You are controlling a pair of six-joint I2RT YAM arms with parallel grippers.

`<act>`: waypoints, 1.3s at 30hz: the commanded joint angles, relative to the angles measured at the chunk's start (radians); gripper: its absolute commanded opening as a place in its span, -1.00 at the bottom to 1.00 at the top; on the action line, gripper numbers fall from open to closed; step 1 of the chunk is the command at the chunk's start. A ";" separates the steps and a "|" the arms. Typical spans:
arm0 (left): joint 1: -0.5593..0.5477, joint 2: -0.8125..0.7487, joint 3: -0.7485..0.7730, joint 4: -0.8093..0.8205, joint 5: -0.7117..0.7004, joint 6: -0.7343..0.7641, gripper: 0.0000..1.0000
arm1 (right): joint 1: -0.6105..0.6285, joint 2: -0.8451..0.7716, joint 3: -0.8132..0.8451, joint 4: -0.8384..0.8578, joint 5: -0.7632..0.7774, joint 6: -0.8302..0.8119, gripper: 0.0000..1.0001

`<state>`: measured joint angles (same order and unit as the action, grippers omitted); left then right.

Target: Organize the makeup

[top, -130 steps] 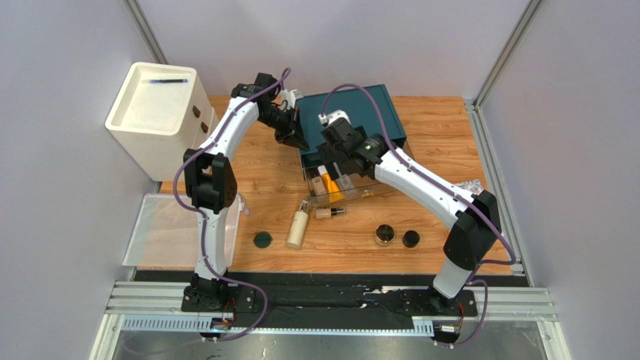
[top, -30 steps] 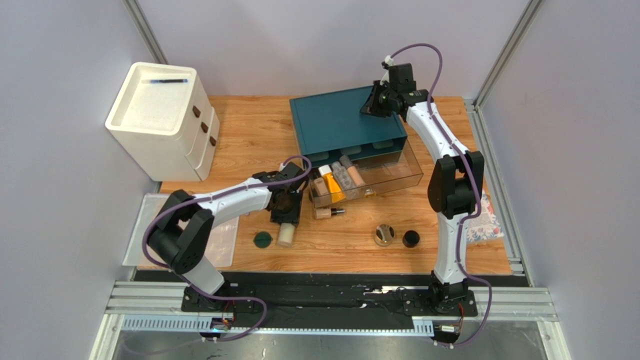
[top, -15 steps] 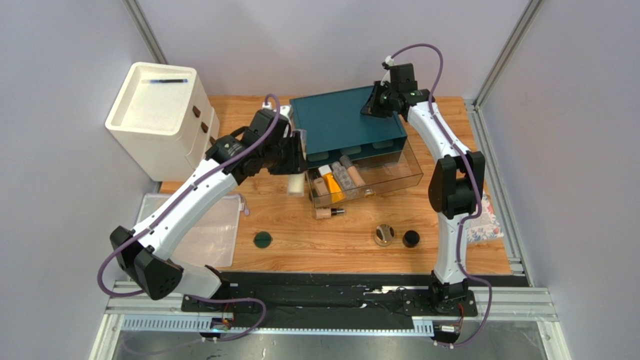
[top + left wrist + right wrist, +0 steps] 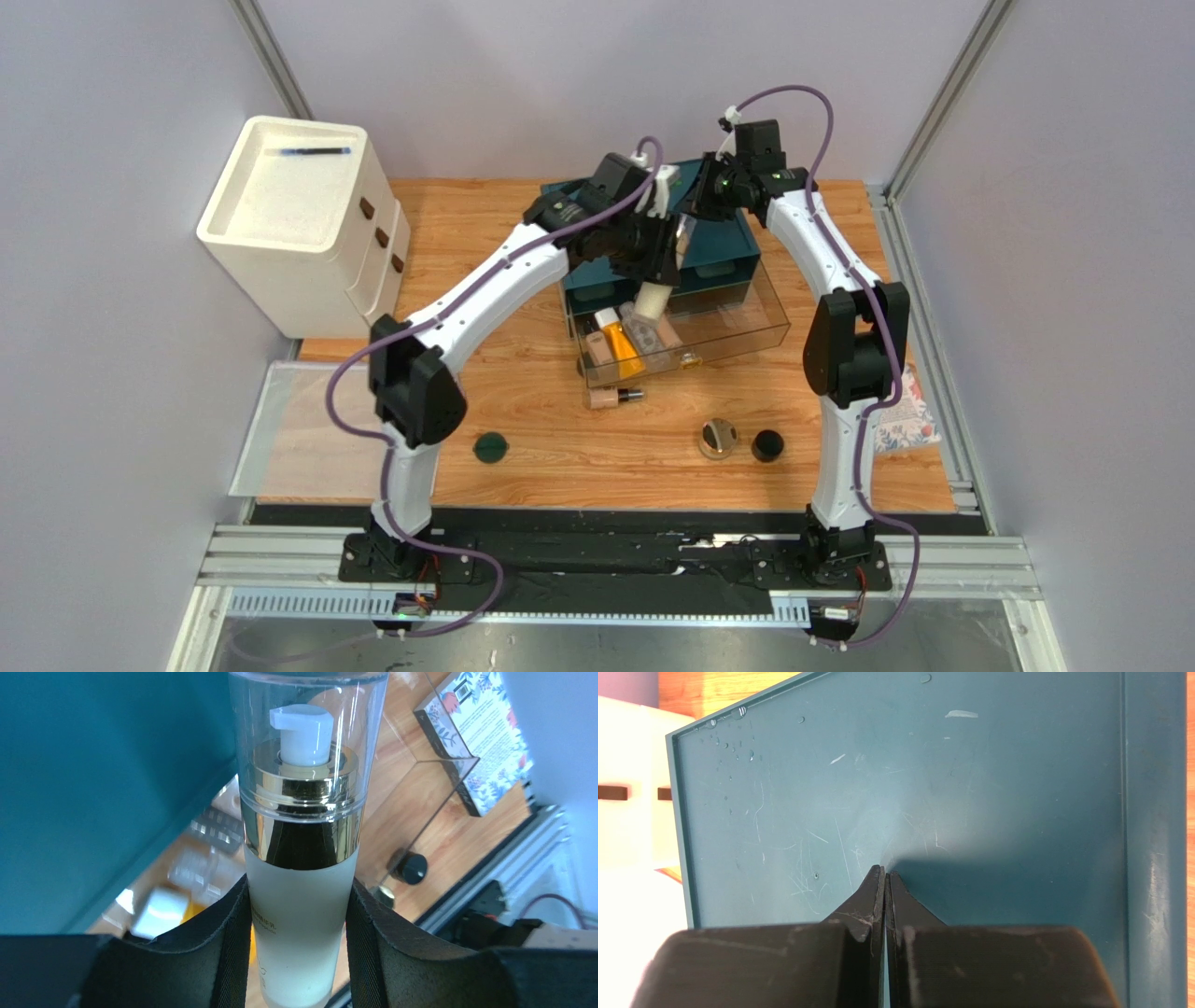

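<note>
Right, wooden table (image 4: 842, 252) with the white drawer cabinet (image 4: 288, 210) at its far-left corner. A flat clear tray (image 4: 302, 420) hangs off the near-left edge.

Teal box (image 4: 723, 249) sits at back centre. Its clear drawer (image 4: 737, 319) is pulled out toward the arms.

Both arms reach over the box. Right gripper (image 4: 885, 882) is fully closed with nothing between the fingers, tips resting on the teal lid near its right rear.

Left gripper (image 4: 298, 899) is about half open and clamped on the cream bottle (image 4: 651, 301). Pads grip the frosted body just below the gold collar. Clear cap and white pump point toward the back, away from the open drawer. The bottle is tilted above the drawer's left half. Can't tell if it touches anything inside.

A floral-patterned packet (image 4: 894, 417) lies at the right table edge.

In the drawer's left end: orange tube (image 4: 624, 353), with beige foundation tubes (image 4: 650, 336) beside it.

One more beige tube (image 4: 613, 398) lies on the wood just in front of the drawer.

Two round jars (image 4: 718, 438) sit side by side, near but apart, toward the front right of centre.

One dark-green disc (image 4: 490, 448) lies flat at front left, well apart from the jars.
</note>
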<state>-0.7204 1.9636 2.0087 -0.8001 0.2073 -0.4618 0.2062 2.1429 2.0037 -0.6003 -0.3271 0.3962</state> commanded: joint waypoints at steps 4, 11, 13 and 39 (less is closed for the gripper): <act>-0.076 0.159 0.324 -0.134 -0.029 0.239 -1.00 | -0.007 0.051 -0.046 -0.200 0.023 -0.013 -1.00; -0.105 0.224 0.340 -0.097 -0.016 0.239 -0.97 | -0.014 0.064 -0.042 -0.208 0.017 -0.017 -1.00; -0.112 0.251 0.355 -0.099 -0.020 0.252 -0.87 | -0.013 0.064 -0.045 -0.208 0.016 -0.019 -1.00; -0.125 0.224 0.481 -0.155 -0.118 0.279 0.74 | -0.019 0.094 0.000 -0.240 0.030 -0.040 -1.00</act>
<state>-0.8433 2.3306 2.4603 -0.9852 0.1402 -0.2024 0.1928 2.1548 2.0369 -0.6529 -0.3538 0.3954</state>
